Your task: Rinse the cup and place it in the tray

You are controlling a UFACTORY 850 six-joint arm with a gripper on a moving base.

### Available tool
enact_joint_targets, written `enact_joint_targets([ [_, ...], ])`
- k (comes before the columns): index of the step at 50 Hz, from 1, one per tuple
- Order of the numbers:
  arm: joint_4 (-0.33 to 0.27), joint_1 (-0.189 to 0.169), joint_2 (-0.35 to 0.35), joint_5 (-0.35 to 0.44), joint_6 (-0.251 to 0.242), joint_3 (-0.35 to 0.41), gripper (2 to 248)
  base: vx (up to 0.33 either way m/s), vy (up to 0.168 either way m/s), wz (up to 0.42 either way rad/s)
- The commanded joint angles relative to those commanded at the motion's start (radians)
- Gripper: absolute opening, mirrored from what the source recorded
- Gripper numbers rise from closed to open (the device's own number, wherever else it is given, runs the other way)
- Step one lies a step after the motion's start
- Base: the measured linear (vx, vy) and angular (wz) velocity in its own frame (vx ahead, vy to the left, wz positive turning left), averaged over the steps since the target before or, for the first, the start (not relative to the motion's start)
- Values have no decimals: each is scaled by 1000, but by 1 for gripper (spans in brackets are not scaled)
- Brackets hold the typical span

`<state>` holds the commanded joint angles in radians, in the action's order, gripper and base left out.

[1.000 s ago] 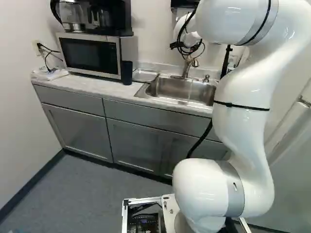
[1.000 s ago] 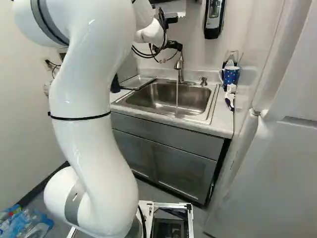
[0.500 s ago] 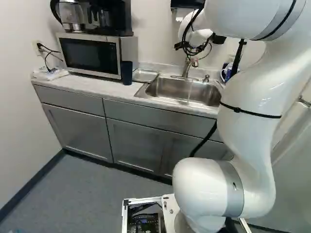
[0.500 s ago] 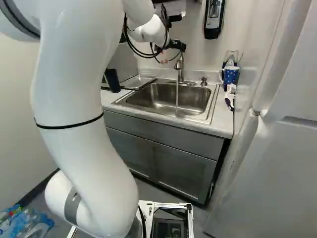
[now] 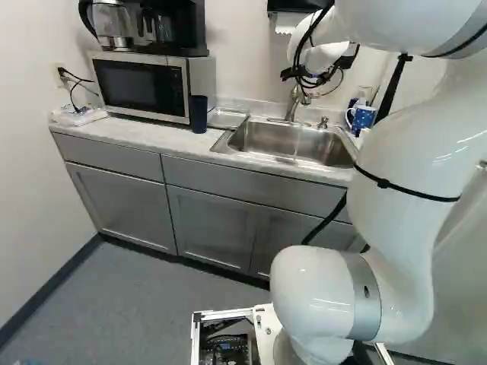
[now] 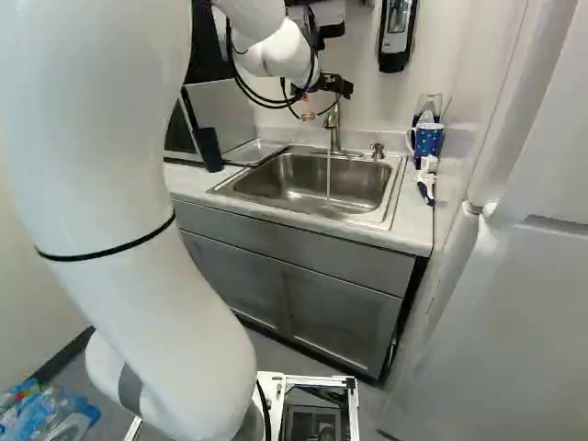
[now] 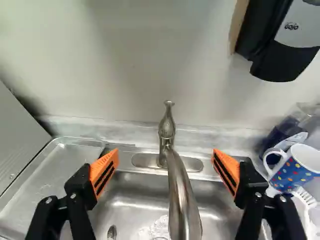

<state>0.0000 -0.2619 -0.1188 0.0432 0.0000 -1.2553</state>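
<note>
While water (image 6: pixel 328 179) is running, your gripper (image 7: pixel 165 155) is hovering near the faucet (image 7: pixel 183 200), fingers (image 7: pixel 104 172) spread, likely for clearance; the spotted mug (image 7: pixel 296 170), probably your cup, is standing right of the sink (image 6: pixel 397 188).

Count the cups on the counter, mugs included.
2 that I can tell: a dotted mug right of the sink in the right base view, and a dark tumbler beside the microwave. Another may hide behind the mug.

From here I see the pale counter (image 5: pixel 141 134) carrying, left of my fingers (image 6: pixel 343 88), a metal tray (image 7: pixel 62 167), a dark tumbler (image 5: pixel 198 114) and the microwave (image 5: pixel 144 85); the sink (image 7: pixel 132 202) is set into it below them, with a spotted mug (image 7: pixel 298 169) and white brush (image 7: pixel 304 196) to their right.
</note>
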Motion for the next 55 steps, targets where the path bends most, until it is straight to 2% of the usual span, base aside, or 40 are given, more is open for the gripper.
enact_joint_targets([
  [28, 0, -37, 134, -128, 0, 138, 247, 0, 0, 0],
  [55, 0, -59, 255, -297, 0, 254, 247, 0, 0, 0],
])
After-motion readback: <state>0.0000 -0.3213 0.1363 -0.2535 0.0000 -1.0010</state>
